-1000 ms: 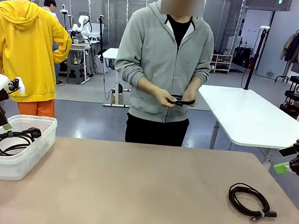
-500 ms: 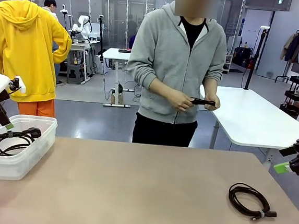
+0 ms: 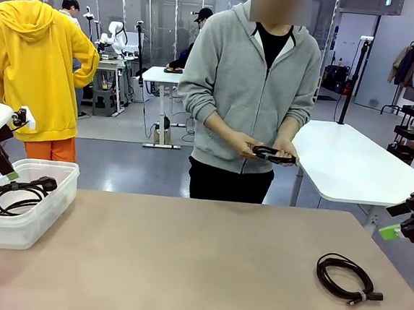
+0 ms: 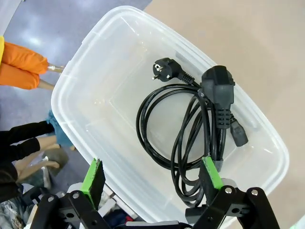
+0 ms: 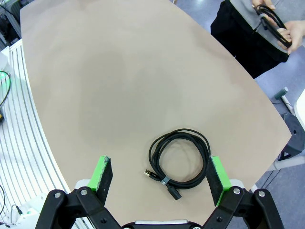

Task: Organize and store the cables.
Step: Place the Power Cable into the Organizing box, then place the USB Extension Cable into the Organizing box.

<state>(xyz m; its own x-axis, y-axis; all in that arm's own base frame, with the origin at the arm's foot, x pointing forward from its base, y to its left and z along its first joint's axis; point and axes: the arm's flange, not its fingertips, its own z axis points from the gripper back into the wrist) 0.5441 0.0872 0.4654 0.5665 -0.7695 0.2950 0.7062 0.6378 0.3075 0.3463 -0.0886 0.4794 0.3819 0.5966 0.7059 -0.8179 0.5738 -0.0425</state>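
While hands [image 3: 246, 143] beyond the matte tan table [image 3: 182, 269] loop a thin black cord [image 3: 272, 155], left gripper [image 4: 152, 167] gapes over its clear plastic tub's [image 4: 86, 81] coiled cable [image 4: 217, 93], right gripper [image 5: 158, 164] over a tied round coil [image 5: 183, 134].

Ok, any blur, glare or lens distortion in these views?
Front view: sharp, evenly lit, the coiled cable casts almost no shadow. Left wrist view: clear bin shows faint sheen. Right wrist view: wide-angle lens bows the table edges.
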